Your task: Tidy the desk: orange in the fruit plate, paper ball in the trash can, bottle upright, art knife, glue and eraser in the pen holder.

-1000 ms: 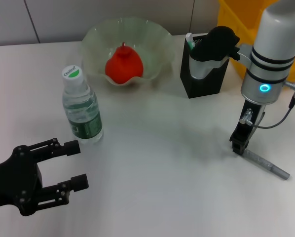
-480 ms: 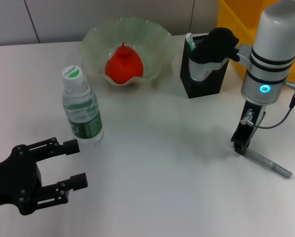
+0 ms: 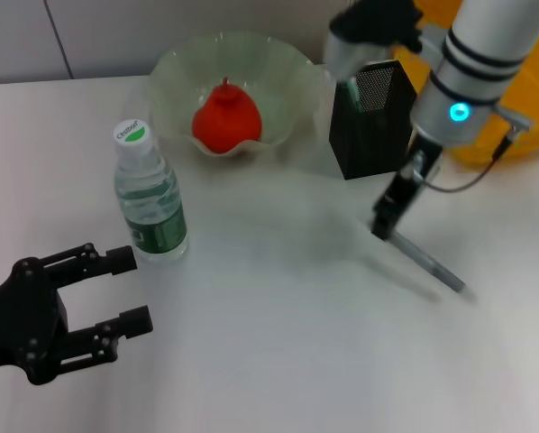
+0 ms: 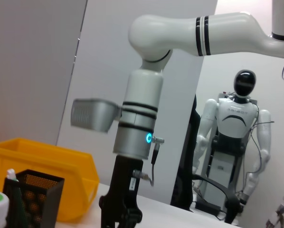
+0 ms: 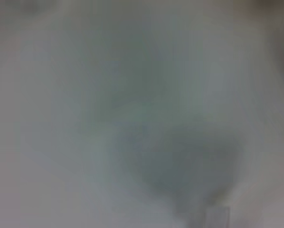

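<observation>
While right gripper [image 3: 384, 225] pinches slim grey art knife [image 3: 429, 262], left gripper [image 3: 116, 290] spread, parked

We see white surface [image 3: 278, 343], matte, with soft grey shadows. Behind it, pale panelled wall [image 3: 98, 36] with dark vertical seams. In left wrist view we note white-and-black humanoid robot [image 4: 234, 142] standing in background, well apart from surface, beside black office chair. Right wrist view gives us only grey blur.
</observation>
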`<act>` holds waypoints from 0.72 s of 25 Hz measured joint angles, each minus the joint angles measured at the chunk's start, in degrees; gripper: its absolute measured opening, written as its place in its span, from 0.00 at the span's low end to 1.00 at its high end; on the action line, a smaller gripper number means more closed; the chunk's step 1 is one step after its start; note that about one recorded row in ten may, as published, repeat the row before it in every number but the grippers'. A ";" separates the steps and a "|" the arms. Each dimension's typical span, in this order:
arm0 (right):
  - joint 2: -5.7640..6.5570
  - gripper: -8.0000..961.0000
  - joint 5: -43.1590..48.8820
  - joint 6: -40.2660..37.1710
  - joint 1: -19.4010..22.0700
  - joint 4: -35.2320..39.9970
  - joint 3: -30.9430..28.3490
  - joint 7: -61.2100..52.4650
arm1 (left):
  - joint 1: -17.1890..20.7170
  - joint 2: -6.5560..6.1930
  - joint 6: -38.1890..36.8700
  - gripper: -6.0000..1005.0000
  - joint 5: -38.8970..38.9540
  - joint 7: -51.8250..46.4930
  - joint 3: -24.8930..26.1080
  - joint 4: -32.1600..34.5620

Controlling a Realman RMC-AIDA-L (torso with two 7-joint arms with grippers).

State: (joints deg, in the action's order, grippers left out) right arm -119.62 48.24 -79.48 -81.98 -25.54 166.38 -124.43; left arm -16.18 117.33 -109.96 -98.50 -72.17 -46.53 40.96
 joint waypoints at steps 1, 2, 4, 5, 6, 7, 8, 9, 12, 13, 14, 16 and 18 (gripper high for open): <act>0.04 0.16 -1.46 -0.68 -0.58 -1.26 0.00 0.99 | -0.01 -0.01 -0.02 0.73 0.00 0.00 0.17 0.00; 0.05 0.15 -3.14 -1.40 -1.12 -2.61 0.00 1.89 | -0.01 -0.02 -0.02 0.73 0.02 0.00 0.22 0.00; 0.10 0.15 -6.52 -2.53 -2.25 -5.42 0.00 3.73 | -0.01 -0.06 0.01 0.73 0.11 0.00 0.42 0.00; 0.14 0.15 -8.18 -2.90 -2.71 -6.50 -0.01 4.53 | -0.05 -0.06 0.03 0.73 0.09 0.01 0.63 0.00; 0.18 0.15 -9.91 -3.26 -3.27 -7.84 -0.01 5.36 | -0.11 -0.07 0.03 0.73 0.03 0.01 0.84 0.00; 0.21 0.15 -11.26 -3.38 -3.68 -8.72 0.00 5.95 | -0.17 -0.08 0.01 0.73 -0.02 0.01 1.02 0.00; 0.23 0.15 -12.97 -3.54 -4.28 -9.96 0.02 6.81 | -0.21 -0.10 -0.02 0.73 -0.04 0.01 1.16 0.00; 0.24 0.15 -14.45 -3.54 -4.75 -10.85 0.05 7.54 | -0.22 -0.14 -0.06 0.73 -0.04 0.01 1.29 0.00; 0.21 0.15 -18.82 -3.20 -5.75 -13.36 0.06 9.59 | -0.10 -0.22 -0.11 0.73 0.04 0.01 1.52 0.00; 0.21 0.15 -21.00 -3.19 -5.86 -14.12 0.07 10.32 | -0.05 -0.24 -0.12 0.73 0.08 0.01 1.57 0.00; 0.21 0.15 -23.19 -3.17 -5.93 -14.79 0.08 11.12 | 0.04 -0.26 -0.11 0.73 0.10 0.02 1.63 0.00; 0.22 0.15 -26.98 -3.18 -5.93 -15.87 0.08 12.68 | 0.14 -0.26 -0.12 0.73 0.13 0.02 1.78 0.00; 0.22 0.15 -30.55 -3.19 -5.85 -17.23 0.09 14.20 | 0.19 -0.26 -0.12 0.73 0.13 0.02 1.92 0.00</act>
State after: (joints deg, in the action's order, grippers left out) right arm -119.40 17.69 -82.67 -87.82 -42.77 166.47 -110.22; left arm -15.99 117.07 -110.09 -98.38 -72.15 -44.61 40.96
